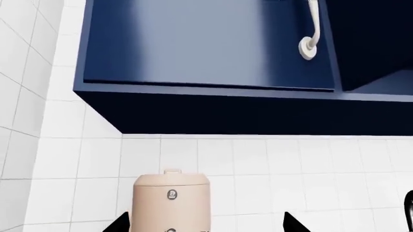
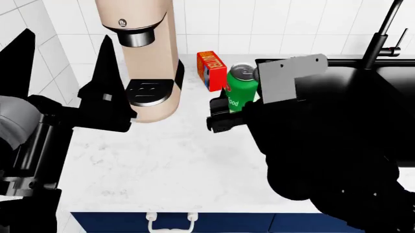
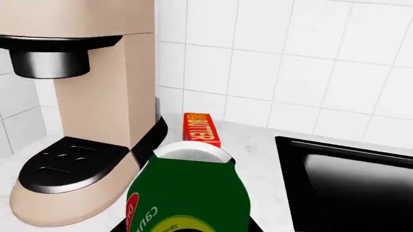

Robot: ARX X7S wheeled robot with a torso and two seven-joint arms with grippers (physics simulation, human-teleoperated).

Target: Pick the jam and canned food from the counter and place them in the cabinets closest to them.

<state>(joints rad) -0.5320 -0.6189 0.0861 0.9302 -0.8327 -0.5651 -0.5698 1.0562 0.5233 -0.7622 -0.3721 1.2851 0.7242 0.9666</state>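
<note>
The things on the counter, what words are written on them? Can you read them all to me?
"BUTTER" on the red box.
"Food" on the green can, which the right claw holds.
More letters on the can's label in the right wrist view are slanted and cut off; unreadable.
A small round badge on the beige coffee machine is too small to read.

White tiled wall (image 2: 272, 24), navy wall cabinet (image 1: 206, 48), black sink (image 3: 348, 179).
</note>
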